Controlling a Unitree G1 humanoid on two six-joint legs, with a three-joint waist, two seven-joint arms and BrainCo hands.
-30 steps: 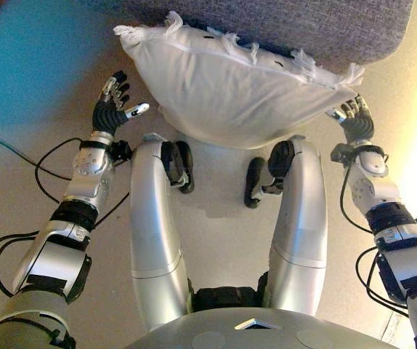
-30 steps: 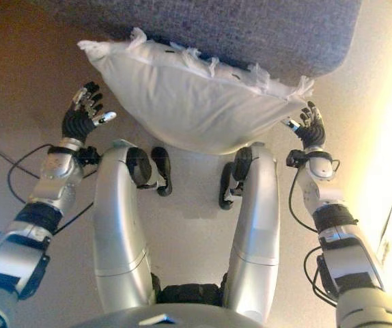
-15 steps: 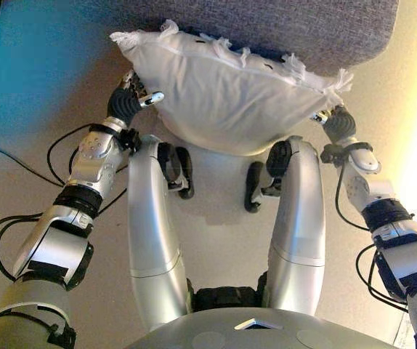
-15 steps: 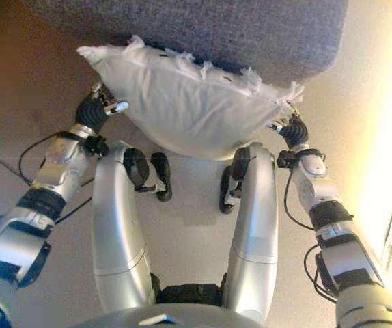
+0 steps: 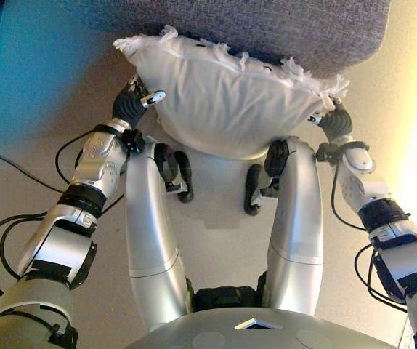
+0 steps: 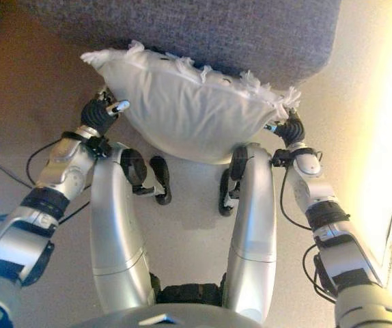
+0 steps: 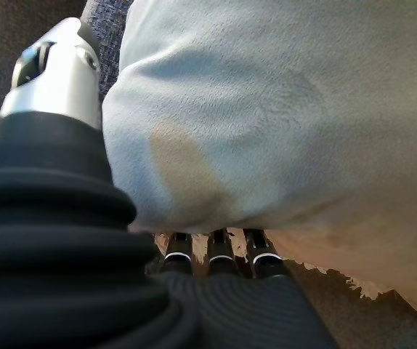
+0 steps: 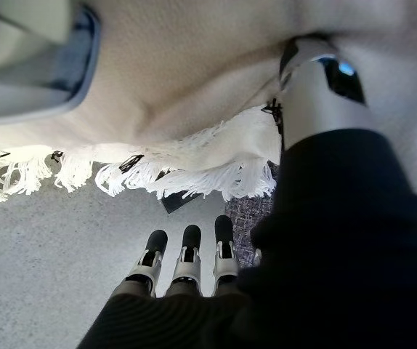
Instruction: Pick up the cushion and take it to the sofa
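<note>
**So the cushion is sitting squeezed between both hands, right at the sofa's edge**

Basically the white fringed cushion [image 5: 227, 98] is resting propped against the grey sofa [image 5: 281, 25], its fringed far edge lying along the sofa's front edge and its rounded belly sagging toward the robot over the pale floor [image 5: 216, 211].

The left hand [image 5: 131, 105] is pushing against the end of the cushion away from the bright window-lit side. In its own wrist view the thumb [image 7: 56, 69] is lying flat against the fabric, and the fingers [image 7: 219, 247] are running in a tight row under the cushion, with their tips hidden by the cloth, so I can't tell whether they're curling.

The right hand [image 5: 333, 120] is sitting at the cushion's opposite end, just below the fringe. From its wrist camera the fingers [image 8: 187, 258] are sticking out straight, side by side, into open air under the fringe, while the thumb [image 8: 317, 94] is pressing up into the cushion.
</note>
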